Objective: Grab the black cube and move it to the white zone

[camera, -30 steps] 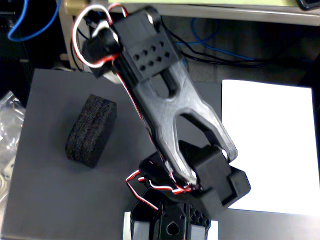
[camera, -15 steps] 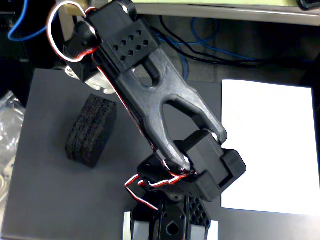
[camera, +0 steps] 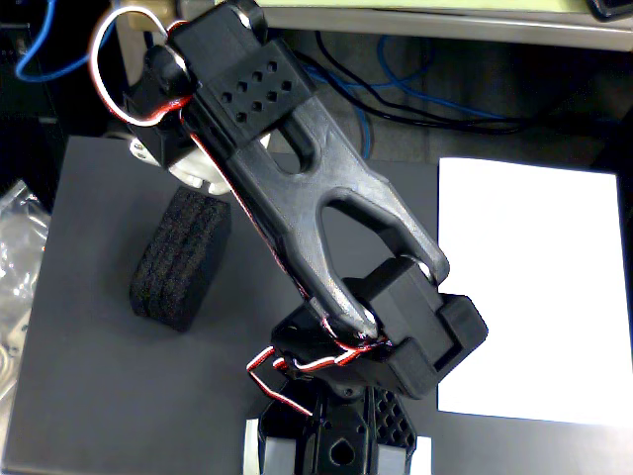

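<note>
The black cube point(camera: 181, 259) is an oblong black foam block that stands on the dark grey mat point(camera: 99, 396), left of the arm. The white zone point(camera: 534, 287) is a white paper sheet at the right, with nothing on it. My glossy black arm reaches from the top left down to the bottom middle. My gripper point(camera: 341, 450) sits at the upper left, just behind the block. Its fingertips are partly hidden under the arm, so its jaws cannot be judged.
The arm's base point(camera: 193, 170) stands at the bottom middle. Blue and black cables point(camera: 415, 94) lie along the back. A clear plastic bag point(camera: 15, 257) lies off the mat's left edge. A pale grey part point(camera: 259, 445) shows beside the base.
</note>
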